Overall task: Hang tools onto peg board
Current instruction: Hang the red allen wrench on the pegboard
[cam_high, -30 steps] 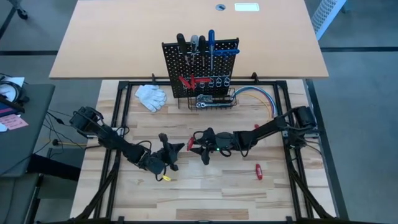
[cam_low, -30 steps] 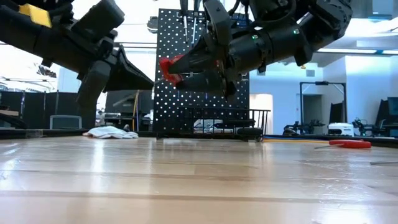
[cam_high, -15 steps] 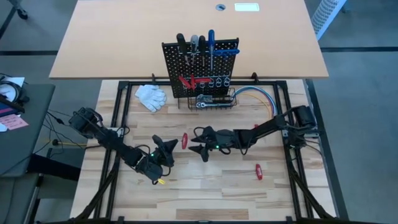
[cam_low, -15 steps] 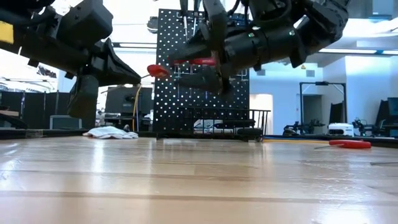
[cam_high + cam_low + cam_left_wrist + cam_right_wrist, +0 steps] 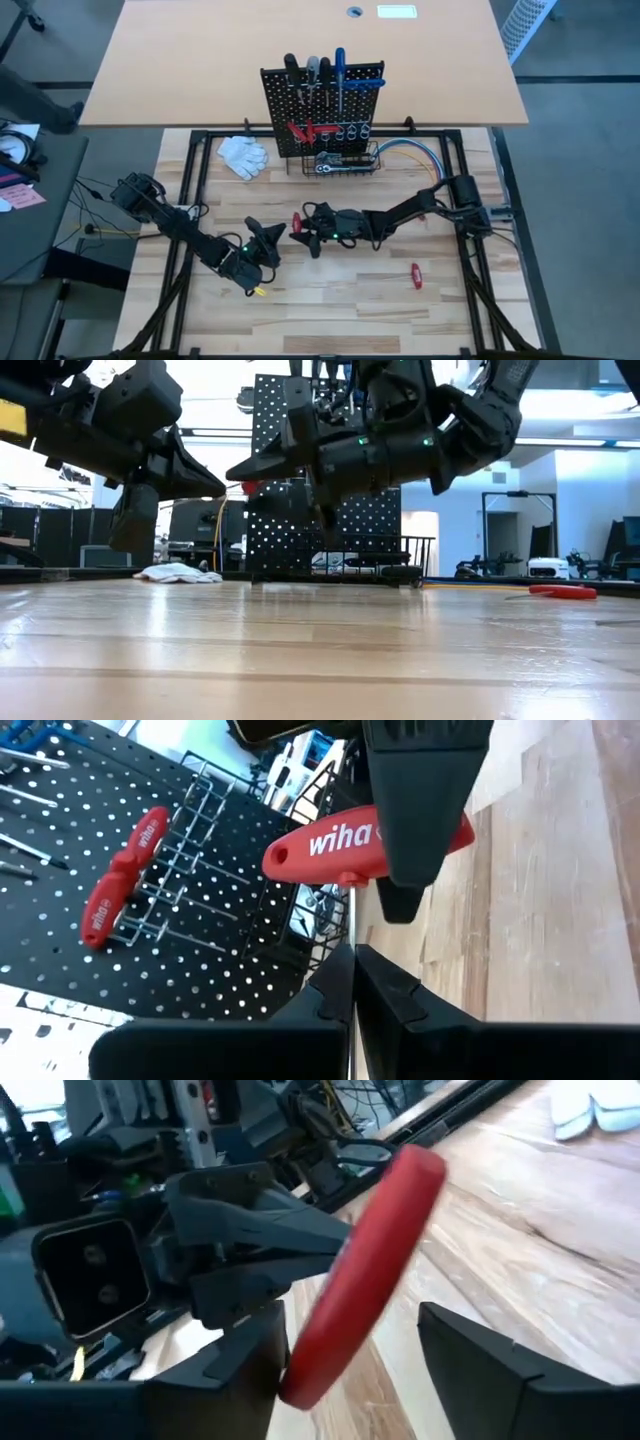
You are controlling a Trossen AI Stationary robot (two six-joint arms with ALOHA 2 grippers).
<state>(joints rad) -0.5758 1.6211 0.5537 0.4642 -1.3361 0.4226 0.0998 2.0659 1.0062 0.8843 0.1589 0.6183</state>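
Tools number four upright on the peg board (image 5: pixel 322 105): black-, grey-, black- and blue-handled screwdrivers (image 5: pixel 339 66) standing along its top edge, with two short red-handled drivers (image 5: pixel 122 875) hanging on the silver rings lower down and a chrome ratchet wrench (image 5: pixel 330 163) lying in the wire basket (image 5: pixel 342 165) at the foot. Three more red-handled drivers are off the board: one lies on the table (image 5: pixel 440 310) toward the right side, well apart from everything (image 5: pixel 415 275), another lies on the table under the right arm, and the third, a red Wiha screwdriver (image 5: pixel 296 222), is up in the air between the two grippers. One pair of white gloves (image 5: pixel 243 154) sits left of the board and one bundle of coloured cables (image 5: pixel 412 152) curves off to its right. The right gripper (image 5: pixel 303 236) has its fingers spread wide on either side of that red handle; in the right wrist view the handle crosses the gap between them, touching one finger. The left gripper (image 5: pixel 268 243) is clenched tight on the red screwdriver's thin shaft, its tips pointing at the handle from just beside it. Both arms stretch low across the table toward its middle, meeting nearly tip to tip in front of the board.
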